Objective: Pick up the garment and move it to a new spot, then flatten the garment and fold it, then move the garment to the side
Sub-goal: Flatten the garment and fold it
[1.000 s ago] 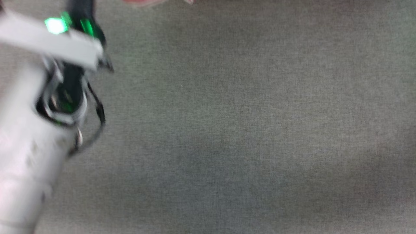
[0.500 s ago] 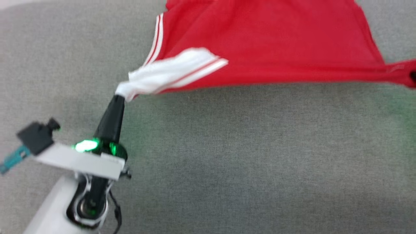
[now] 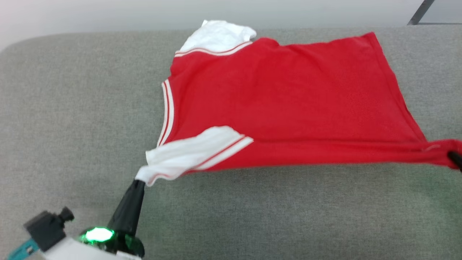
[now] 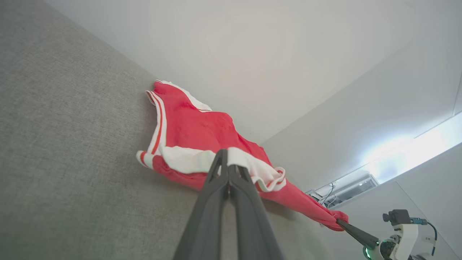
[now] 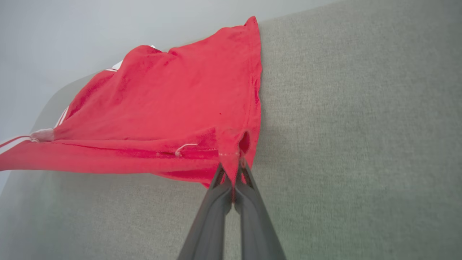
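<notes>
Broadly, the garment (image 3: 288, 108) is a red jersey-style shirt spread across the grey fabric-covered bench (image 3: 72, 108), plain red side up, with gentle ripples across the body. One white sleeve (image 3: 216, 36), edged in red-white stripe trim, lies crumpled near the bench's far edge. The other white sleeve (image 3: 191, 153) is on the near side, drawn out to a twisted point. A red-white stripe (image 3: 167, 112) runs along the shirt's left end between the two sleeves. The near edge is pulled taut in a straight line between the two pincers. The left pincer (image 3: 139, 182) is closed tight on the tip of the near sleeve. The right pincer (image 3: 453, 157) is clamped on the red hem corner at the opposite end, with cloth bunched between its fingers. Beyond the bench stands a pale wall (image 3: 108, 14).
</notes>
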Motion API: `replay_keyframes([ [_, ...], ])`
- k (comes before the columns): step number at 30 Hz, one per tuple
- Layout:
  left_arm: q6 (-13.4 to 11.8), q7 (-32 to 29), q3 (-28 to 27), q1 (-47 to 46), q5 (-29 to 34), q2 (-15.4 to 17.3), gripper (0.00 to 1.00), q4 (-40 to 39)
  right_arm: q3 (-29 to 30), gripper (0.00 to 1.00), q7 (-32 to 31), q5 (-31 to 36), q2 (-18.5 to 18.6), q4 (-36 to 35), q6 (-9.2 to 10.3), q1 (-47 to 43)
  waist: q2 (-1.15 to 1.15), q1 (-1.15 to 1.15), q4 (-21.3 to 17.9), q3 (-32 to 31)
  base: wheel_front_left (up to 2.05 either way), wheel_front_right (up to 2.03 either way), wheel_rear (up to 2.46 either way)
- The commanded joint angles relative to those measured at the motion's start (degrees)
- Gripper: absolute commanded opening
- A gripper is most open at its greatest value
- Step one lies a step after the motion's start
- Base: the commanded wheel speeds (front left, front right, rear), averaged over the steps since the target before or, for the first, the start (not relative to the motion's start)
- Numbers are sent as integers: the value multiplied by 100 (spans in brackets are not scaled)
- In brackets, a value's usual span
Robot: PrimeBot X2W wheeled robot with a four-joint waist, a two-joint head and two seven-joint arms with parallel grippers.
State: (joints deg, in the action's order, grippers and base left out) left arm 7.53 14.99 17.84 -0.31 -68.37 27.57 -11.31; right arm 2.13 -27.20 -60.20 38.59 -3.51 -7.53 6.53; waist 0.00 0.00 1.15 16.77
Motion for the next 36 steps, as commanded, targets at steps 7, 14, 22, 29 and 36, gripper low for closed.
replay_keyframes([
  [7, -13, 21, -266, 910, 228, -18, 0, -615, 736, 0, -576, 218, -458, -885, 8, -962, 0, 0, -29, -86, 0, 0, 0],
  [14, -13, 17, -416, 1576, 410, 38, 0, -1114, 1414, 0, -1192, 357, -941, -1793, 8, -1644, 0, 0, -1, -51, 0, 0, 0],
  [22, -13, -42, -294, 1000, 437, 21, 0, -903, 1539, 0, -1716, 587, -1296, -1905, 8, -1197, 0, 0, 50, 51, 0, 0, 0],
  [29, -13, -235, 135, -377, 401, -75, 0, -318, 1146, 0, -1889, 848, -1282, -1150, 7, 1, 0, 0, 132, 265, 0, 0, 0],
  [36, -12, -170, 374, -1424, 229, -83, 0, 472, 903, 0, -1862, 1045, -1219, -332, 8, 931, 0, 0, 184, 554, 0, 0, 0],
])
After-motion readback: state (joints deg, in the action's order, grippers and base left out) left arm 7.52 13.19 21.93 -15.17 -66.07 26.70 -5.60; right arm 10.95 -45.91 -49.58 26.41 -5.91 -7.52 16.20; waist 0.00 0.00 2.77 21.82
